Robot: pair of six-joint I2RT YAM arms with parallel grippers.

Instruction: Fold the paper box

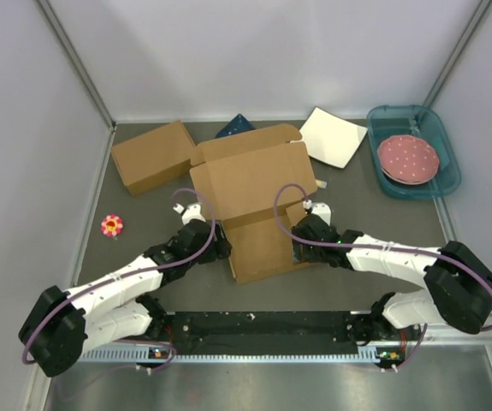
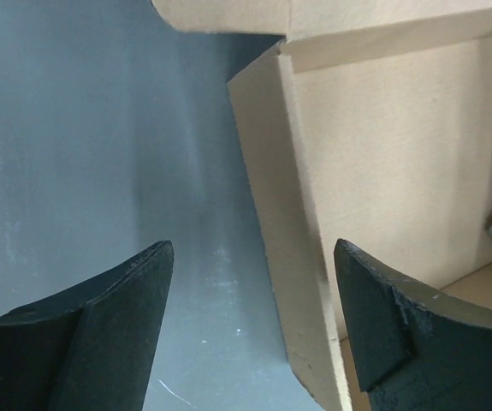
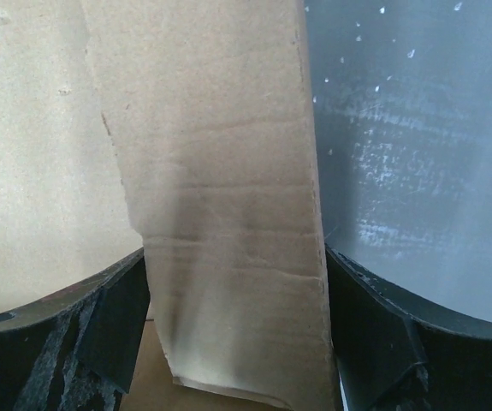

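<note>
Straddling, left gripper (image 2: 254,248): jaws wide, one finger on each side of the box's raised left wall, not visibly pinching it.
Right gripper (image 3: 235,257): jaws wide around the right wall; contact cannot be told.
Paper box (image 1: 254,184): at the centre of the bench (image 1: 357,274), between both arms.
Progress: seemingly midway. Both side walls are up, while the large panel and far flaps at 12 o'clock are loose and unclosed.
Beyond: deeper cardboard box (image 1: 153,156) at 10 o'clock, white plate (image 1: 333,137) at 1 o'clock.
</note>
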